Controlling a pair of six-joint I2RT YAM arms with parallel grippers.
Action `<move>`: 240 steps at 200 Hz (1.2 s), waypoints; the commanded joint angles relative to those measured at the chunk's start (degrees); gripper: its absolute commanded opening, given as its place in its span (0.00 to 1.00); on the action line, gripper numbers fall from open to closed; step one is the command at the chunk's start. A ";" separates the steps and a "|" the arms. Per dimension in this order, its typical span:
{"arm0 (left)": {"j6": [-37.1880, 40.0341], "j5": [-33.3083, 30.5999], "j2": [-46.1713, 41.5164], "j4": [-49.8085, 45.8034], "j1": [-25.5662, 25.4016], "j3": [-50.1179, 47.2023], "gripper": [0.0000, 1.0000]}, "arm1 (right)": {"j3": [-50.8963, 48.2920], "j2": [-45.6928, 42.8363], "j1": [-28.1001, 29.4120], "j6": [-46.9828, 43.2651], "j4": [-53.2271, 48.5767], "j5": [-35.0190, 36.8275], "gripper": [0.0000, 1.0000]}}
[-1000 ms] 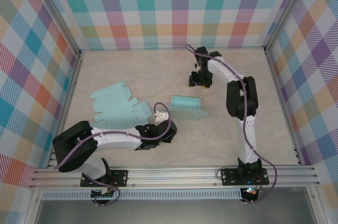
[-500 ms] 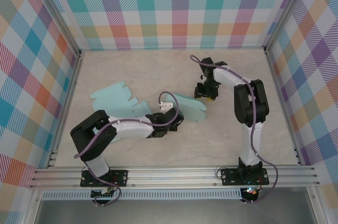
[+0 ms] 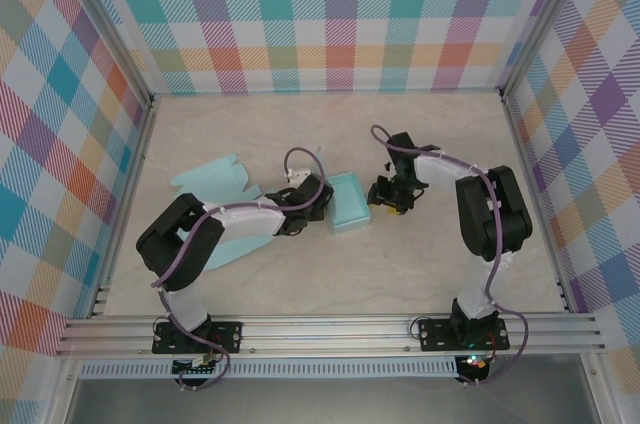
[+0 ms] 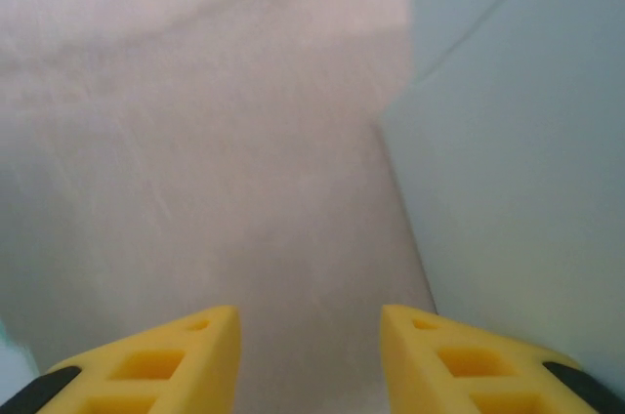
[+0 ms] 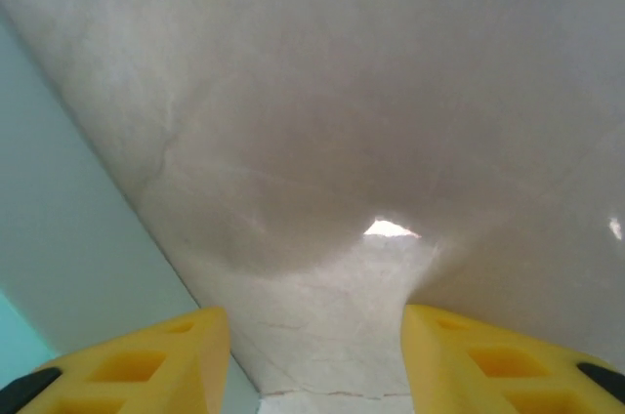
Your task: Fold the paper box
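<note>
The light teal paper box (image 3: 348, 203) lies on the table between my two grippers. My left gripper (image 3: 320, 204) sits at the box's left side, open, with bare table between its yellow fingers (image 4: 166, 360). In the left wrist view (image 4: 310, 321) a teal panel (image 4: 518, 141) stands just right of the right finger. My right gripper (image 3: 384, 200) sits at the box's right side, also open and low over the table. In the right wrist view (image 5: 314, 321) a teal wall (image 5: 59, 219) runs by the left finger (image 5: 146, 360). Neither gripper holds anything.
Flat teal paper sheets (image 3: 205, 176) lie at the left, partly under my left arm (image 3: 235, 219). Checkered walls and metal rails (image 3: 130, 184) close in the table on three sides. Bare marbled tabletop (image 3: 330, 134) stretches behind the box.
My left arm swung forward to the box's left side. My right gripper came down and toward the box's right side. The box turned from lying wide to standing narrower.
</note>
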 commanded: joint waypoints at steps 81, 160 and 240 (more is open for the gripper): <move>7.51 8.98 8.97 2.79 8.91 15.89 0.45 | -11.41 -13.56 7.30 9.38 7.04 2.72 0.50; 8.91 0.07 -12.96 -2.59 11.07 5.18 0.65 | -16.00 -40.69 6.70 0.30 2.96 18.79 1.00; 16.06 12.99 -44.27 2.23 10.81 -18.37 0.91 | -21.94 -58.77 5.42 -2.59 8.91 30.18 1.00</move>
